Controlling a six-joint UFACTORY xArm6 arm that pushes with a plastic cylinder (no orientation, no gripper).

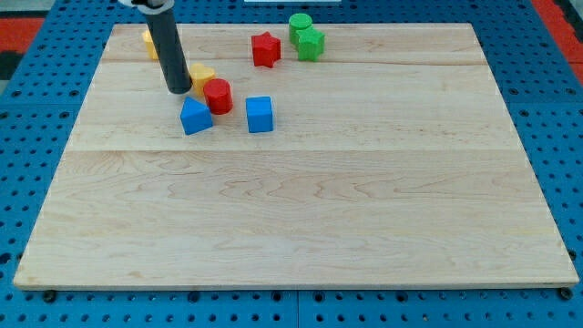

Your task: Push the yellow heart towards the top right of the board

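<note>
The dark rod comes down from the view's top left, and my tip (178, 89) touches the board just left of a yellow block (200, 76), probably the yellow heart, partly hidden behind a red cylinder (218, 96). A second yellow block (148, 40) sits near the top left corner, half hidden behind the rod; its shape cannot be made out. A blue block (195, 117) lies just below my tip, to its right.
A blue cube (260, 114) lies right of the red cylinder. A red star-like block (266, 49) sits at the top middle. A green cylinder (301, 25) and a green block (311, 43) touch at the top. The wooden board (301, 210) lies on blue pegboard.
</note>
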